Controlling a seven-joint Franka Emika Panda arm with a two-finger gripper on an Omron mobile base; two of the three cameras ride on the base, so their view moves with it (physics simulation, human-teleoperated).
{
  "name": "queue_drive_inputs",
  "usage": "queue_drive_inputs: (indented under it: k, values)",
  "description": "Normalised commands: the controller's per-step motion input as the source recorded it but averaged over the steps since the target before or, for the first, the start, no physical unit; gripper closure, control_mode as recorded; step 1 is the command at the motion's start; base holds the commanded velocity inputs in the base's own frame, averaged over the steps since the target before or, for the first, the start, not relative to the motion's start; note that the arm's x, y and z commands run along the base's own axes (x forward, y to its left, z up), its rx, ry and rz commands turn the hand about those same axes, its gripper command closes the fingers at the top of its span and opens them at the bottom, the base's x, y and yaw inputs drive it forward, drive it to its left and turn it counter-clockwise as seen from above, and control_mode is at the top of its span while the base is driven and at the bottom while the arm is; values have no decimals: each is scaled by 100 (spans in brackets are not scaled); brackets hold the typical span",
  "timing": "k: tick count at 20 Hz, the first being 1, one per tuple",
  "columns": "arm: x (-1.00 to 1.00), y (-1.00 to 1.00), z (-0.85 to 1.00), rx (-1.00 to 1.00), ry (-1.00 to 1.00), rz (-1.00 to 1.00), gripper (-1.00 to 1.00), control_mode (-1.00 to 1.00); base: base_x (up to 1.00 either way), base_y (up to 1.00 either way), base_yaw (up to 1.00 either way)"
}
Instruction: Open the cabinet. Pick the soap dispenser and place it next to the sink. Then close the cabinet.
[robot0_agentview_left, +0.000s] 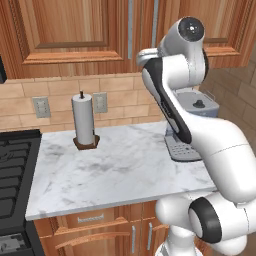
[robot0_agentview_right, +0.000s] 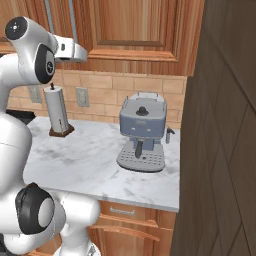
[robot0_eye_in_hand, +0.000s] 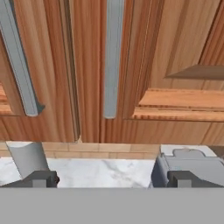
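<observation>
The cabinet (robot0_agentview_left: 75, 30) hangs above the counter with both raised-panel doors shut. Its two long silver handles (robot0_agentview_left: 131, 27) stand side by side at the middle seam. In the hand view the right door's handle (robot0_eye_in_hand: 113, 57) runs straight ahead of my gripper (robot0_eye_in_hand: 111, 179), and the left door's handle (robot0_eye_in_hand: 17, 61) lies off to the left. The gripper is open, its fingertips (robot0_eye_in_hand: 41, 178) spread wide below the handle ends and touching nothing. The soap dispenser is hidden, the doors being shut.
A white paper towel roll (robot0_agentview_left: 83, 120) stands on the marble counter (robot0_agentview_left: 115, 170) near the backsplash. A grey-blue coffee machine (robot0_agentview_right: 142, 130) sits at the counter's right end. A black stove (robot0_agentview_left: 15, 170) borders the left. A brown tiled wall (robot0_agentview_right: 225, 150) closes the right side.
</observation>
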Motion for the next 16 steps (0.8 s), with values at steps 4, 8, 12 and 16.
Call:
queue_drive_inputs:
  k: [4,8,12,16]
  values:
    - [18,0,22,0,-6,0,-100,-100,0,0,0]
    - [24,0,20,0,-5,0,-100,-100,0,0,0]
    - [26,2,9,0,-9,0,-100,-100,0,0,0]
    - [33,0,5,0,-8,0,-100,-100,0,0,0]
